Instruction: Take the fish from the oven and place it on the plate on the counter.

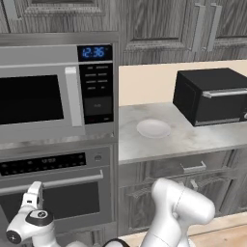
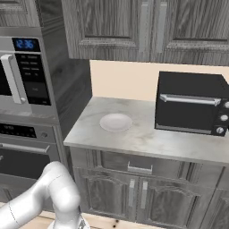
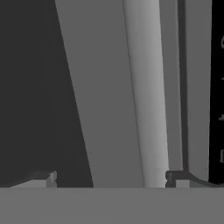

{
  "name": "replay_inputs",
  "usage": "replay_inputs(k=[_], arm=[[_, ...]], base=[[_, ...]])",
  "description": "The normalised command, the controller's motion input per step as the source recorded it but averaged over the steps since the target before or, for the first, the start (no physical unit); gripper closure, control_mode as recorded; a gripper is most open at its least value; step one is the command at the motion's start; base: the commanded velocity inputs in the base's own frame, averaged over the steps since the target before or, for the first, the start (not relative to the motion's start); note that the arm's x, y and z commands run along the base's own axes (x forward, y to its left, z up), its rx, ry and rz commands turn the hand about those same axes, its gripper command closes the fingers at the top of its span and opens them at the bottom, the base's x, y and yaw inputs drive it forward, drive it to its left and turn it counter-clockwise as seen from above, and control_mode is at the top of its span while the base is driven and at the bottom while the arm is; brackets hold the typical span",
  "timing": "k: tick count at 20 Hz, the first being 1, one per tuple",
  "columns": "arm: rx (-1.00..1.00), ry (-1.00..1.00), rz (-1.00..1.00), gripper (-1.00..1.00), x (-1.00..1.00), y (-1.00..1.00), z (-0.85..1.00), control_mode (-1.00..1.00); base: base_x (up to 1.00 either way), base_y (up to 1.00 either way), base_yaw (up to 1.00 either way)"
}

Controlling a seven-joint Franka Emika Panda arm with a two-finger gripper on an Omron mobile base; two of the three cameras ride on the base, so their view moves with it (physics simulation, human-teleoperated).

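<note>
Gripper (image 3: 107,179) spread wide, close before the closed oven (image 1: 58,188), its bar handle (image 3: 146,94) running lengthwise between the fingertips, fish hidden, microwave (image 1: 53,91) clock reading 12:36, white plate (image 1: 153,128) on the counter (image 1: 202,135), black toaster oven (image 1: 212,95) behind.

I see dark grey wood wall cabinets (image 2: 134,27) overhead, a cream backsplash wall (image 2: 123,80) behind, a steel microwave (image 1: 53,91) with a blue clock, a black toaster oven (image 2: 192,103), and pale wood floor (image 1: 226,236) below.
</note>
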Motion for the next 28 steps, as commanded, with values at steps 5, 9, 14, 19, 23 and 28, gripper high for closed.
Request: replay_inputs(k=[5, 9, 14, 19, 23, 28], arm=[[0.0, -0.02, 0.0, -1.0, 0.05, 0.0, 0.21, -1.0], [0.0, -0.07, 0.0, -1.0, -0.02, 0.0, 0.3, -1.0], [0.0, -0.02, 0.0, -1.0, 0.19, 0.0, 0.11, -1.0], [0.0, -0.01, 0.0, -1.0, 0.43, 0.0, -0.31, -1.0], [0.0, 0.0, 0.0, -1.0, 0.44, 0.0, -0.35, -1.0], [0.0, 0.0, 0.0, -1.0, 0.03, 0.02, -0.09, -1.0]], base=[[0.0, 0.0, 0.0], [0.0, 0.0, 0.0], [0.0, 0.0, 0.0], [0.0, 0.0, 0.0], [0.0, 0.0, 0.0], [0.0, 0.0, 0.0]])
